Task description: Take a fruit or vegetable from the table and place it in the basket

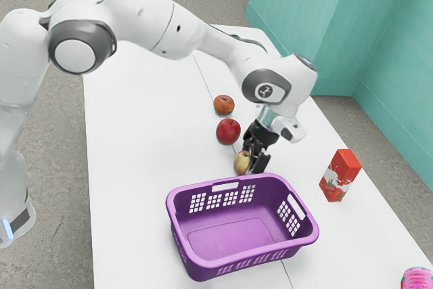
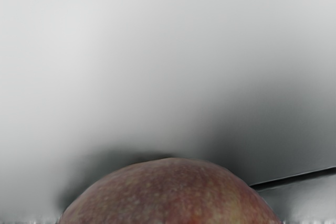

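Note:
At the far side of the purple basket [image 1: 193, 248], my black gripper [image 1: 252, 158] is low over the table, right at a yellow-red apple [image 1: 241, 163]. It partly covers that fruit, and whether it grips it is hidden. The wrist view has the apple's mottled red-brown top [image 2: 173, 195] large at the lower edge, close under my hand. Just beyond lies a red apple [image 1: 228, 131], with an orange-red round fruit [image 1: 224, 105] farther back. Inside the basket, the visible floor bears nothing.
A red carton [image 1: 339, 175] stands toward the exterior view's right on the white table [image 1: 128, 167]. A pink object [image 1: 417, 279] is at the lower right corner of that view. Teal walls rise behind the table's far right edge.

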Motion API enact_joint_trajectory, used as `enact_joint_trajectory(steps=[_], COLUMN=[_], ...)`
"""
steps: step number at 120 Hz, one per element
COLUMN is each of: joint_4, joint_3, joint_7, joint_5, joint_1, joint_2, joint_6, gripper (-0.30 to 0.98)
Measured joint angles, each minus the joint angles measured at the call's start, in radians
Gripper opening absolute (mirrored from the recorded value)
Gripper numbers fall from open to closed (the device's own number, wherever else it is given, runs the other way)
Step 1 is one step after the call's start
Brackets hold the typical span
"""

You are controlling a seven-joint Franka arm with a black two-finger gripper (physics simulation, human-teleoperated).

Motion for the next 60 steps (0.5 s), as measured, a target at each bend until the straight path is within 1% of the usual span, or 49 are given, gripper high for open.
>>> enact_joint_trajectory(steps=[8,20,31,37,45,60], joint_4=[-0.008,-0.011,-0.012,-0.012,-0.013,-0.011], joint_3=[0.000,-0.001,-0.002,-0.003,-0.003,-0.005], joint_7=[0.000,-0.006,-0.013,-0.017,-0.022,-0.030], joint_5=[0.000,0.005,0.016,0.021,0.024,0.035], joint_1=[0.000,0.000,-0.001,-0.002,-0.004,-0.009], joint_2=[-0.004,-0.011,-0.012,-0.011,-0.011,-0.015], joint_6=[0.000,-0.003,0.000,0.002,0.004,0.004], gripper=[0.68,0.48,0.39,0.38,0.42,0.43])
